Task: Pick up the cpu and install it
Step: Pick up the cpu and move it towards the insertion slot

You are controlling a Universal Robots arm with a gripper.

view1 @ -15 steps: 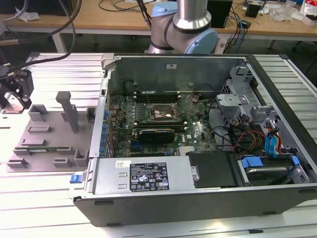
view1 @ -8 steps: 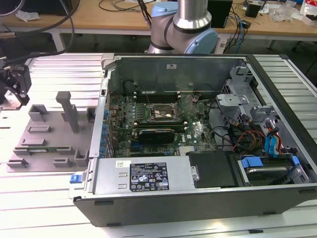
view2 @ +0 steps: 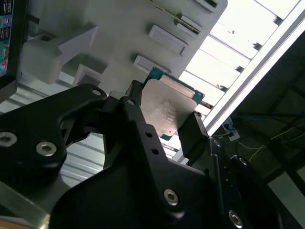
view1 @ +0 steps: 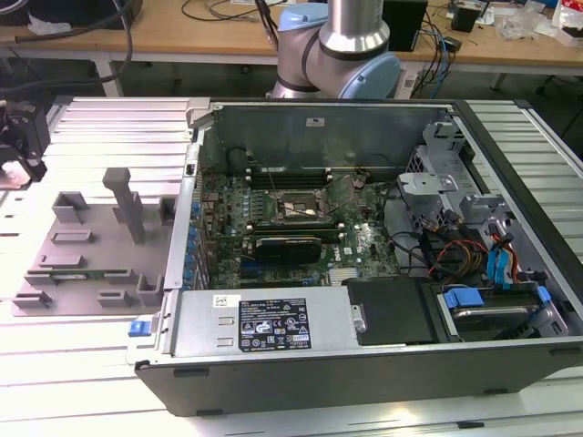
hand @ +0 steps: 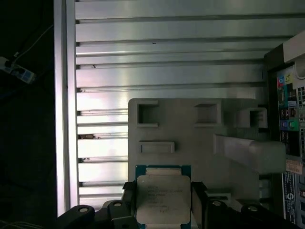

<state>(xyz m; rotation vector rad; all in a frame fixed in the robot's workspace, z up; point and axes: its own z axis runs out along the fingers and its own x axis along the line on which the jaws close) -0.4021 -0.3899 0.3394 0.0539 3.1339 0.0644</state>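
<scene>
The cpu (hand: 163, 195) is a flat square chip with a silvery top and a green rim. In both wrist views my gripper (hand: 163, 200) is shut on it, one black finger (hand: 129, 193) on each of two opposite edges. From the other wrist camera the cpu (view2: 169, 107) shows tilted between the fingers (view2: 193, 126), with the grey holder tray (view2: 119, 33) behind it. In the exterior view my gripper (view1: 18, 146) hangs at the far left, beyond the tray (view1: 91, 246). The black socket (view1: 296, 208) lies on the motherboard inside the open computer case (view1: 364, 355).
The case stands on a ribbed aluminium table (view1: 100, 127), to the right of the tray in the exterior view. A long black card (view1: 287, 246) sits near the socket, and cables and drive bays (view1: 483, 264) fill the case's right side. The tray has raised posts (view1: 127, 205).
</scene>
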